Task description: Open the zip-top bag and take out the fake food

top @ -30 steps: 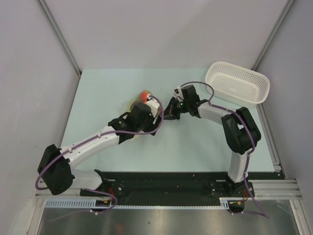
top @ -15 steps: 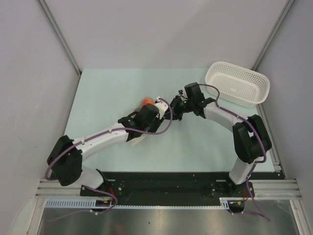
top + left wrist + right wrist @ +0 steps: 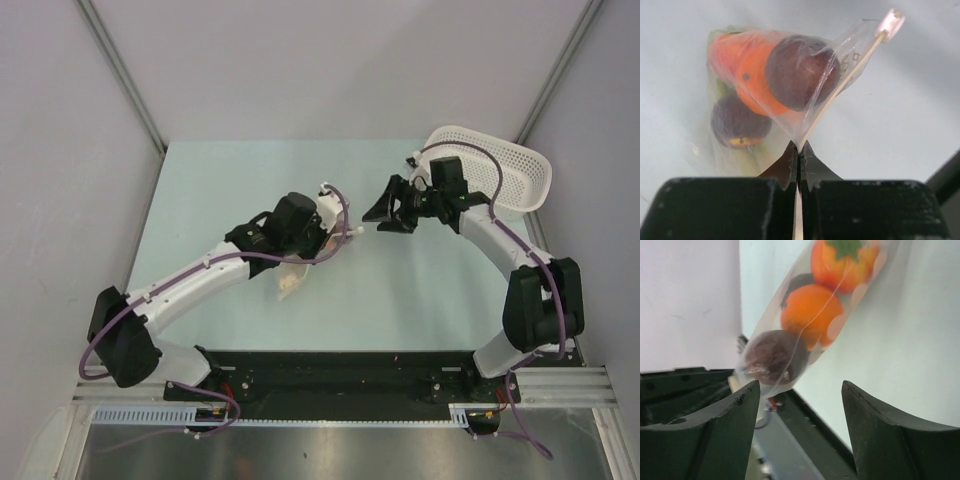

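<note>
The zip-top bag (image 3: 790,90) hangs from my left gripper (image 3: 799,146), whose jaws are shut on the white zip strip (image 3: 860,60) at its edge. Through the clear plastic I see the fake food: an orange ball (image 3: 757,80), two dark purple lumps (image 3: 800,70), a red piece (image 3: 722,47) and green stalks. From above, the bag (image 3: 293,282) shows pale under the left arm. My right gripper (image 3: 385,213) stands open to the right of the bag, apart from it. In its wrist view the right gripper (image 3: 799,385) holds nothing, and the bag (image 3: 805,315) hangs just beyond it.
A white perforated basket (image 3: 515,170) stands at the back right, partly behind the right arm. The pale green table (image 3: 420,290) ends at a black rail along the near edge. Grey walls close in both sides.
My left gripper has closed on the bag's edge and shifted right. My right gripper has let go, opened, and drawn back to the right toward the basket.
</note>
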You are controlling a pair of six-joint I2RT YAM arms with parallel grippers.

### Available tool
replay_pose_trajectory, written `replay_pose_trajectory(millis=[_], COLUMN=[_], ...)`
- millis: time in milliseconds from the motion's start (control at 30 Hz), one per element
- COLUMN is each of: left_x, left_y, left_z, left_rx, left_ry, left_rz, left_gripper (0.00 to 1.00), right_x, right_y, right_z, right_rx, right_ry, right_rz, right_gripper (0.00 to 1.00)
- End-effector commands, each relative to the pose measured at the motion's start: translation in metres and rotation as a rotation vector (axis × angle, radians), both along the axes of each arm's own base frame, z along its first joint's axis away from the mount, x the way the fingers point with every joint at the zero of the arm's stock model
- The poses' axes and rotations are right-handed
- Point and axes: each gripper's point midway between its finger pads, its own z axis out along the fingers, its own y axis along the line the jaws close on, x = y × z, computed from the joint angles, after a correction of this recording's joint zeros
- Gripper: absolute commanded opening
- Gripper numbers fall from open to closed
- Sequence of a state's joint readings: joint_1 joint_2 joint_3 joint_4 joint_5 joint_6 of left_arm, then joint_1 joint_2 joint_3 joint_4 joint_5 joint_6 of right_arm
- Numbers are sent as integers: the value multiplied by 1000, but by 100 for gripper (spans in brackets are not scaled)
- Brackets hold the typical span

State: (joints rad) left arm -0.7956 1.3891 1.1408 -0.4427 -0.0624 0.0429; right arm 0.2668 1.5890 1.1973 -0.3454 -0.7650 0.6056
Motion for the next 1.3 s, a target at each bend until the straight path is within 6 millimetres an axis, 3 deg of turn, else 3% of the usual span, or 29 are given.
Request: replay_pose_trajectory(millis=[0,33,67,133,200,400,467,600,767,1133,1167,1267], left_x=[-14,-20,-17,-22,-18,-27,-30,-33,-36,-37,-38,-40], left_y=[-11,-13,-8,-11,-10,-14,-14,-15,-12,-10,-11,-12], left_z=[51,52,53,61,67,78,78,77,78,85,86,90], left_rx=[-198,-222,-241,-292,-317,-355,-363,-369,-376,-411,-416,-430], left_ry=[56,92,114,179,204,236,250,270,273,283,285,285], left_rz=[-78,-102,-92,-108,-109,-181,-200,-213,-209,-212,-216,-223], left_gripper=[0,0,0,0,0,0,0,0,0,0,0,0], right_x=[-9,-5,-9,-12,-24,-52,-48,-41,-51,-69,-70,-67], right_y=[-17,-19,-22,-26,-23,-4,-1,8,19,35,36,38], right_z=[26,39,37,64,72,66,67,87,98,90,92,94], right_rx=[-90,-80,-79,-64,-36,21,0,24,107,144,152,171], right_ry=[-365,-457,-501,-648,-722,-834,-876,-1019,-1037,-1048,-1059,-1044], right_rz=[101,95,106,89,145,363,359,357,409,497,499,491], right_gripper=[72,72,72,72,72,68,67,62,52,50,48,26])
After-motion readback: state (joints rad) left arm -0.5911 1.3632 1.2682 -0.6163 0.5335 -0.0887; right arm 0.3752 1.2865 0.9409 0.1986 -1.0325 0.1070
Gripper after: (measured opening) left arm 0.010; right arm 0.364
